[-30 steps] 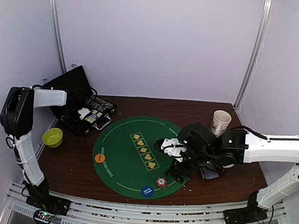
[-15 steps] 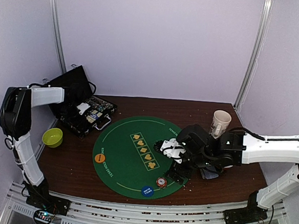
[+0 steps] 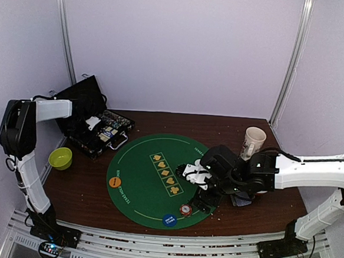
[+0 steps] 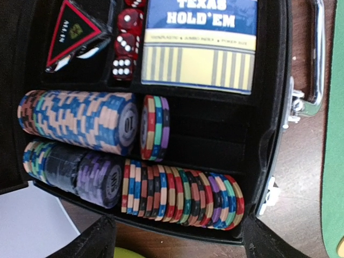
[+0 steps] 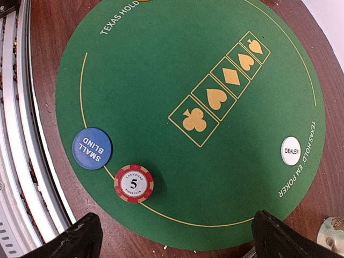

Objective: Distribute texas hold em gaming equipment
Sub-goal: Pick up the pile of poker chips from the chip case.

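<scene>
Hovering the left gripper [image 4: 177,248] over an open black case [image 4: 275,107] at the far left of the table [image 3: 79,193], jaws standing wide apart with nothing between them. Showing, inside the case, a long row of blue-and-tan chips [image 4: 80,121] lying on edge, a short mixed stack [image 4: 155,128] just beside it, a purple-and-black row [image 4: 75,172] below, and a multicoloured row [image 4: 183,193] along the near wall. Also showing a blue card box [image 4: 199,43] lettered Texas Hold'em, with red dice [image 4: 126,40] to its left. Holding the right gripper [image 5: 177,244] above the near edge of a round green mat [image 5: 161,64], jaws likewise spread wide and gripping nothing. Lying on the mat: a blue Small Blind disc [image 5: 92,148] at the rim, a red chip [image 5: 134,183] marked 5 just beside it, a white Dealer disc [image 5: 291,150] well apart from both, and an orange disc [image 3: 114,182] at the left rim. Standing off the mat: a beige mug [image 3: 254,139] at far right and a green bowl [image 3: 60,158] at left.
</scene>
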Available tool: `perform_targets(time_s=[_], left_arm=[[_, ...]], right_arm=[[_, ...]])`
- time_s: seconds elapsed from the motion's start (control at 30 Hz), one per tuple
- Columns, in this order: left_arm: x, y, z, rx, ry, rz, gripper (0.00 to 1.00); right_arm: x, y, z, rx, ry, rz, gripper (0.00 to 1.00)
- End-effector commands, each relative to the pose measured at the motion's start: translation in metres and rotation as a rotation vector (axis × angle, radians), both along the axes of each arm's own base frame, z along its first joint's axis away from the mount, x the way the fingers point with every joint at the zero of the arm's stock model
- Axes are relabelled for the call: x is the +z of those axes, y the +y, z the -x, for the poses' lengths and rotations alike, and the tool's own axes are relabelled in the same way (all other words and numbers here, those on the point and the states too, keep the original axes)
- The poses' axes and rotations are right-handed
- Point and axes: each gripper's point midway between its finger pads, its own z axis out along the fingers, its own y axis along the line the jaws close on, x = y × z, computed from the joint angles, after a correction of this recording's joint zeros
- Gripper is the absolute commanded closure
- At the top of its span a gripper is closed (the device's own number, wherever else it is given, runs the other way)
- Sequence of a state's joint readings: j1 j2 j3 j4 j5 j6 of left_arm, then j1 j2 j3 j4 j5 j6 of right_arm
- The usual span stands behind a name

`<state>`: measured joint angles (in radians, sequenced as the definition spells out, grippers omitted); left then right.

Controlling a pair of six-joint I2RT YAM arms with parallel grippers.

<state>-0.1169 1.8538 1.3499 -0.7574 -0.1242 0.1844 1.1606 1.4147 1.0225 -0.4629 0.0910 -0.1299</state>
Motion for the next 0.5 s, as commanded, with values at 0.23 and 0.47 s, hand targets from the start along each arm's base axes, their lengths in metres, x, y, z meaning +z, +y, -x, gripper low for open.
perform_targets(time_s=[0.23,0.47], left_arm=[[-0.014,0.011,-0.008,0.037,0.013,-0.062,0.19],[-0.010,0.020,-0.011,0.064,-0.003,-0.103,0.31]], right_arm=[[0.003,0.000,0.000,-0.006,0.013,0.002,0.00],[0.004,0.002,0.001,-0.004,0.017,-0.005,0.00]])
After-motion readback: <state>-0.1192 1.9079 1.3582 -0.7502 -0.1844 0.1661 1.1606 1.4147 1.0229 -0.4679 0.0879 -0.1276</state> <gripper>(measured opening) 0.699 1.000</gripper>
